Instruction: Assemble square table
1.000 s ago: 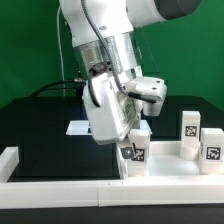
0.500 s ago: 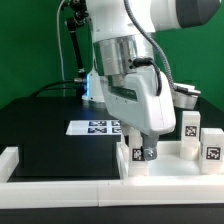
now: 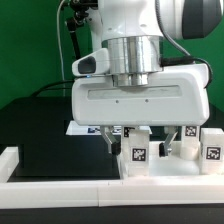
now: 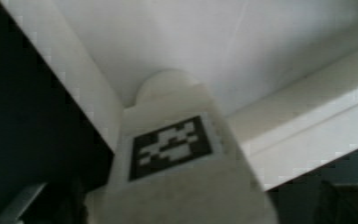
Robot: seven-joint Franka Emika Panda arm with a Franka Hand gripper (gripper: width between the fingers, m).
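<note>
The white square tabletop (image 3: 170, 168) lies at the exterior view's lower right. Four stubby tagged legs stand on it: a front leg (image 3: 137, 152), one just behind it, a back leg (image 3: 190, 125) and a right leg (image 3: 212, 148). My gripper (image 3: 139, 138) hangs straight down over the front leg, its broad white hand facing the camera. The fingers (image 3: 114, 138) stand either side of that leg with a gap, so the gripper looks open. In the wrist view the tagged front leg (image 4: 172, 150) fills the middle, with the tabletop (image 4: 211, 50) behind it. One dark fingertip (image 4: 34, 203) shows apart from the leg.
A long white border rail (image 3: 70, 187) runs along the front, with a white end block (image 3: 8, 158) at the exterior view's left. The marker board (image 3: 85, 128) lies on the black table behind my hand. Cables hang at the back.
My hand has turned about its vertical axis, from narrow side to broad face toward the camera, and shifted slightly to the exterior view's right while staying over the front leg.
</note>
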